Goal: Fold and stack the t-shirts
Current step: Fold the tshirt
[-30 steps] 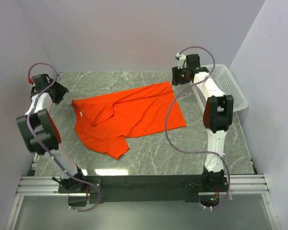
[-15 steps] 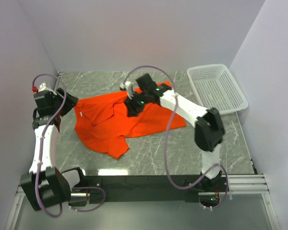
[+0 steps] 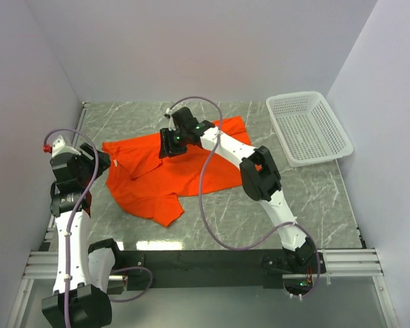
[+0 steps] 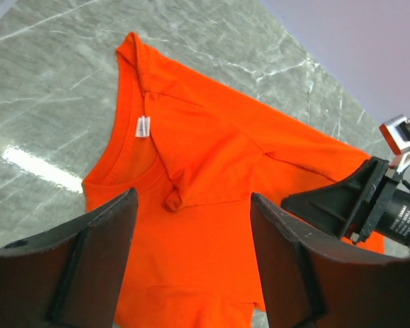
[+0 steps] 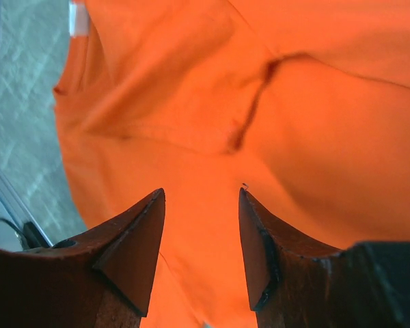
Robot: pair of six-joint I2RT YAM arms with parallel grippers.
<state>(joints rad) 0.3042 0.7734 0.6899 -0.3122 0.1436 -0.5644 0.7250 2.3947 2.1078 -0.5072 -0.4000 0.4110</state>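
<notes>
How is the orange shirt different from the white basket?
The t-shirt is bright orange; the basket is white. The t-shirt is soft cloth lying flat and rumpled, with one part folded over; the basket is stiff mesh with upright walls. The t-shirt lies mid-table; the basket sits at the far right corner. Both rest on the grey marbled table.

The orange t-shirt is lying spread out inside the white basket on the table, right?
No. The orange t-shirt is lying spread out on the table itself, apart from the white basket, which stands at the table's far right. The top view shows it.
</notes>
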